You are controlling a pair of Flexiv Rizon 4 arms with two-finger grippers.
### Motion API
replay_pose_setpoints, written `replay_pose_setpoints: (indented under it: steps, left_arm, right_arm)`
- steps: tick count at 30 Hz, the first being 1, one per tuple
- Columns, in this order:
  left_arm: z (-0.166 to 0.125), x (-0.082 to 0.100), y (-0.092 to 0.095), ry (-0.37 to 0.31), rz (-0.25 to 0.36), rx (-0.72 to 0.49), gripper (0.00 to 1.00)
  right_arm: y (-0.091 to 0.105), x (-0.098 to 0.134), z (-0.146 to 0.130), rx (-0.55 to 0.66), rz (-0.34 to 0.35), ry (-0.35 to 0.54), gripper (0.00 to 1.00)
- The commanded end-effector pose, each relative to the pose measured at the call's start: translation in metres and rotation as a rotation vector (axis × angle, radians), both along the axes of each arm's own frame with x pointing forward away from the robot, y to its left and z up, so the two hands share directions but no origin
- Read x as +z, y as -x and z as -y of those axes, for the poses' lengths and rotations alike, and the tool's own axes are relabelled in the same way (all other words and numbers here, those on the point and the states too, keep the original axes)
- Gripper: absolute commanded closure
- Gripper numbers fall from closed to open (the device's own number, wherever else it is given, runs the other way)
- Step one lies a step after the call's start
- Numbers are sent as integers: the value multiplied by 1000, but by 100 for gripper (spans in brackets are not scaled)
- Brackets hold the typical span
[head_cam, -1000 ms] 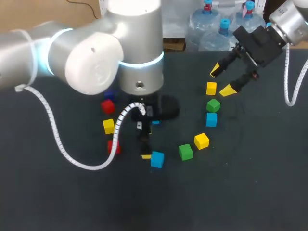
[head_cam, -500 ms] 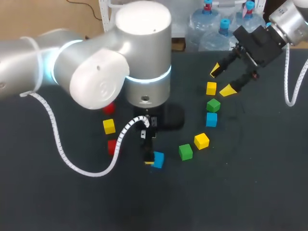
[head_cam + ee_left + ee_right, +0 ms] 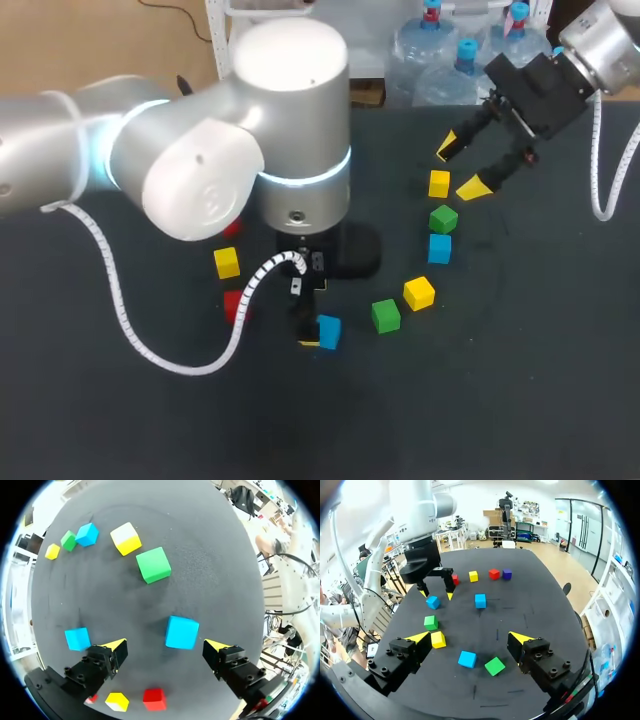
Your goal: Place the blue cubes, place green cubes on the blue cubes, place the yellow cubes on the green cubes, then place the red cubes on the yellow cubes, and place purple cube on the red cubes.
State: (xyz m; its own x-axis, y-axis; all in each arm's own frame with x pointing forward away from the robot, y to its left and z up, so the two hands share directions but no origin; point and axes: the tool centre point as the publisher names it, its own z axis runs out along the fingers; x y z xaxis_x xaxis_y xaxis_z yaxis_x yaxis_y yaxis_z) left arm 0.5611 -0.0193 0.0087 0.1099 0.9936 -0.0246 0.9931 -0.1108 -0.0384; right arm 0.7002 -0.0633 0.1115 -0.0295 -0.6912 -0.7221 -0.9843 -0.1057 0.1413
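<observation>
My left gripper (image 3: 166,646) over the blue cube (image 3: 182,632)
Jaws gape wide; it sits between them, toward one o'clock.

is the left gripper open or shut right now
Open: the left gripper holds its yellow-tipped fingers wide apart, the small blue cube between them, dark table showing at either side of it.

Your left arm (image 3: 200,150) and right arm (image 3: 605,35) are silver-grey cylinders. A lit pale blue ring (image 3: 300,178) bands the left arm. Each arm carries a white ribbed cable (image 3: 110,290). The left tool (image 3: 166,647) and right tool (image 3: 470,638) are black, with screws (image 3: 85,670) and yellow wedge tips (image 3: 116,646).
</observation>
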Motion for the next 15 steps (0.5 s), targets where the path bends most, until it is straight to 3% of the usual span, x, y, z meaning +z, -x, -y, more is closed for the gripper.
replay_pose_setpoints:
  steps: [1, 9, 15]
  left_arm:
    - [4, -2, -5, -7, -7, -9, 0]
    - [0, -15, -11, -4, 2, -5, 0]
    - [-1, -15, -13, -17, 13, 5, 0]
  right_arm:
    - [0, 0, 0, 0, 1, -1, 0]
    - [0, 0, 0, 0, 1, -1, 0]
    - [0, 0, 0, 0, 1, -1, 0]
